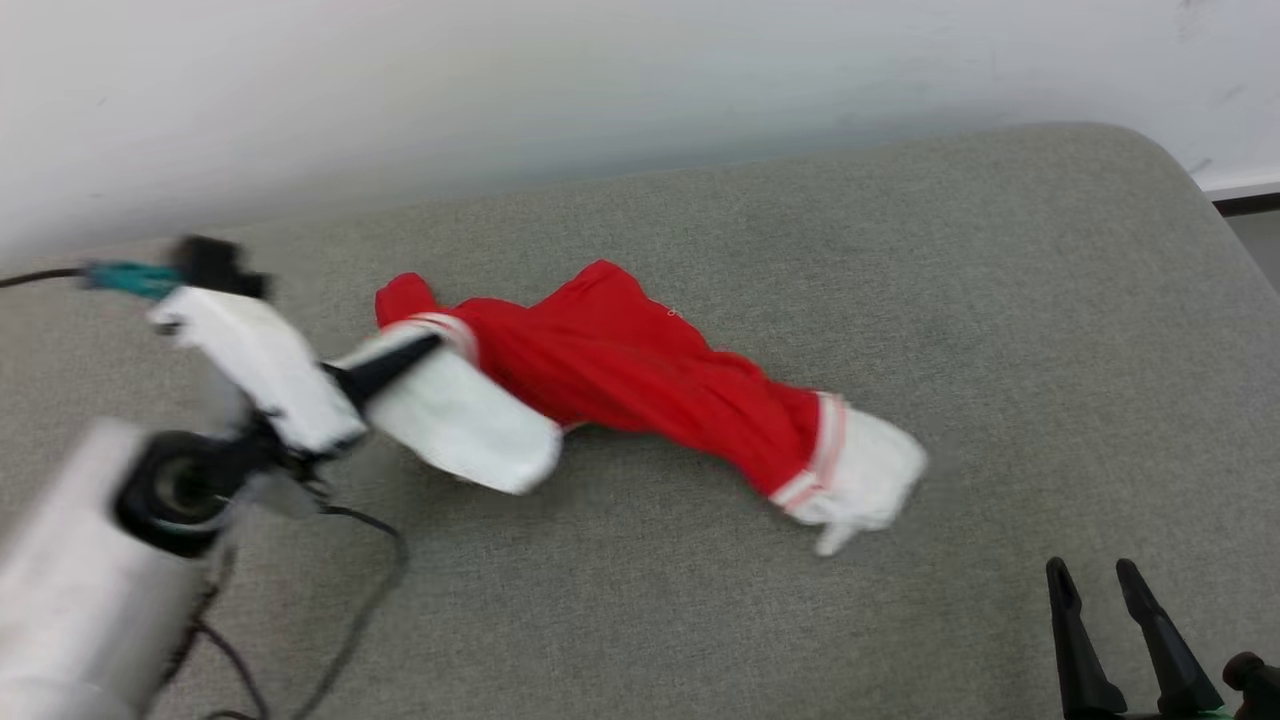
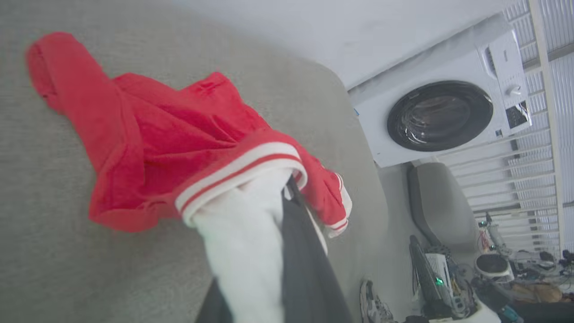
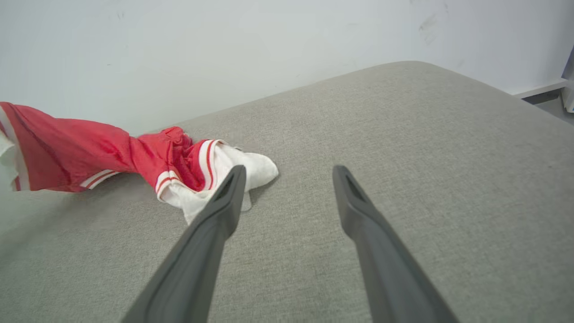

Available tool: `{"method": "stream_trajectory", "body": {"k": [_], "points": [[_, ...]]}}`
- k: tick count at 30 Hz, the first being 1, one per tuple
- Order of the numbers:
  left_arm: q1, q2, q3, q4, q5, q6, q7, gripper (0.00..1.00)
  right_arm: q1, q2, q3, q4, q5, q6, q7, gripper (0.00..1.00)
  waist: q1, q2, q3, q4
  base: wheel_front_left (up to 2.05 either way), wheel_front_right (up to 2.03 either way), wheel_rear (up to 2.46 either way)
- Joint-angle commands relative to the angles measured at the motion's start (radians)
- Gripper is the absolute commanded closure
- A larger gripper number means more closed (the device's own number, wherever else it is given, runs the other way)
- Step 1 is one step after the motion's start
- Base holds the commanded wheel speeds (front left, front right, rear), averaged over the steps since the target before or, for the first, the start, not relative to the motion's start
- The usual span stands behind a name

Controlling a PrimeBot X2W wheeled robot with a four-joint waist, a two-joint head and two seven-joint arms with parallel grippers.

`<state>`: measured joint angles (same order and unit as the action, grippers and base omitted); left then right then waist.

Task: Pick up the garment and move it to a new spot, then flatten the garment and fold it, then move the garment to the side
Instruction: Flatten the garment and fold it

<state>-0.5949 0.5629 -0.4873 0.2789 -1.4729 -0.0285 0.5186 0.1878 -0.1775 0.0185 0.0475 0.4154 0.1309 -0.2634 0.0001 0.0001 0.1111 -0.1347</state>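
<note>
**Left gripper pinches a white sleeve, and the jersey trails away from it**

We see the jersey T-shirt (image 1: 640, 380) as a long, rumpled rope of soft red knit. It has a white short sleeve at each end, with red-and-white striped trim where each sleeve meets the body. The cloth is bunched and creased along its whole length.

The left gripper (image 1: 432, 343) has its two dark fingers pressed together on the nearer sleeve (image 1: 470, 420). That sleeve drapes over and below the fingertips in a loose white flap. The red body stretches away beyond the fingertips and sags down onto the surface. The white-cased wrist is tilted, with the fingers pointing across toward the right gripper's side. A black cable (image 1: 370, 580) loops beneath the forearm.

The right gripper (image 1: 1090, 570) holds nothing, and its tapered, matte dark fingers stand wide apart, pointing forward. The other sleeve (image 1: 870, 480) lies crumpled ahead of those fingertips and to their left, apart from them.

Everything rests on a broad grey cushion (image 1: 1000, 300) of coarse woven fabric with a rounded corner, backed by a plain white wall (image 1: 500, 80). Beyond the left gripper's fingers, past the cushion's edge, stands a white front-loading washing machine (image 2: 439, 112) with a dark round door.
</note>
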Motion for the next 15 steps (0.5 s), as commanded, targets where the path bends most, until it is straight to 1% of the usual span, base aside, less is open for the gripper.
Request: {"method": "stream_trajectory", "body": {"k": [1, 3, 5, 6, 7, 8, 10, 12, 13, 14, 15], "points": [[0.005, 0.013, 0.018, 0.026, -0.019, 0.02, 0.006, 1.0, -0.002, 0.002, 0.003, 0.005, 0.008, 0.0, -0.002, 0.0, -0.0001, -0.0001, 0.0, -0.003, 0.0, 0.0, 0.0], [0.006, 0.047, 0.064, 0.081, -0.047, 0.054, 0.001, 1.0, -0.01, 0.0, 0.009, 0.008, 0.007, 0.0, -0.002, 0.0, -0.0001, -0.0001, 0.003, -0.009, 0.0, 0.0, 0.0], [0.033, 0.079, 0.078, 0.147, -0.063, 0.097, 0.022, 1.0, -0.016, -0.003, 0.01, 0.01, 0.009, 0.0, -0.002, 0.0, -0.0001, -0.0001, 0.007, -0.013, 0.0, 0.0, 0.0], [0.044, 0.089, 0.079, 0.177, -0.07, 0.111, 0.037, 1.0, -0.019, -0.004, 0.007, 0.01, 0.01, 0.0, -0.002, 0.0, -0.0001, -0.0001, 0.008, -0.014, 0.0, 0.0, 0.0], [0.063, 0.102, 0.079, 0.221, -0.086, 0.139, 0.064, 1.0, -0.02, -0.005, 0.005, 0.012, 0.01, 0.0, -0.002, 0.0, -0.0001, -0.0001, 0.011, -0.016, 0.0, 0.0, 0.0], [0.074, 0.111, 0.078, 0.24, -0.084, 0.147, 0.067, 1.0, -0.02, -0.006, 0.003, 0.012, 0.01, 0.0, -0.002, 0.0, -0.0001, -0.0001, 0.012, -0.016, 0.0, 0.0, 0.0], [0.096, 0.106, 0.092, 0.288, -0.093, 0.17, 0.047, 1.0, -0.021, -0.007, 0.002, 0.013, 0.011, 0.0, -0.002, 0.0, -0.0001, -0.0001, 0.012, -0.014, 0.0, 0.0, 0.0], [0.115, 0.105, 0.091, 0.33, -0.079, 0.181, 0.018, 1.0, -0.024, -0.009, 0.01, 0.016, 0.011, 0.0, -0.002, 0.0, -0.0001, -0.0001, 0.012, -0.013, 0.0, 0.0, 0.0], [0.119, 0.102, 0.088, 0.349, -0.071, 0.185, 0.004, 0.58, -0.026, -0.009, 0.01, 0.016, 0.011, 0.0, -0.002, 0.0, -0.0001, -0.0001, 0.011, -0.011, 0.0, 0.0, 0.0], [0.12, 0.097, 0.087, 0.366, -0.068, 0.189, -0.006, 0.0, -0.027, -0.009, 0.01, 0.018, 0.013, 0.0, -0.002, 0.0, -0.0001, -0.0001, 0.01, -0.009, 0.0, 0.0, 0.0], [0.12, 0.092, 0.087, 0.383, -0.065, 0.19, -0.012, 0.0, -0.027, -0.009, 0.012, 0.019, 0.014, 0.0, -0.002, 0.0, -0.0001, -0.0001, 0.008, -0.007, 0.0, 0.0, 0.0]]}}
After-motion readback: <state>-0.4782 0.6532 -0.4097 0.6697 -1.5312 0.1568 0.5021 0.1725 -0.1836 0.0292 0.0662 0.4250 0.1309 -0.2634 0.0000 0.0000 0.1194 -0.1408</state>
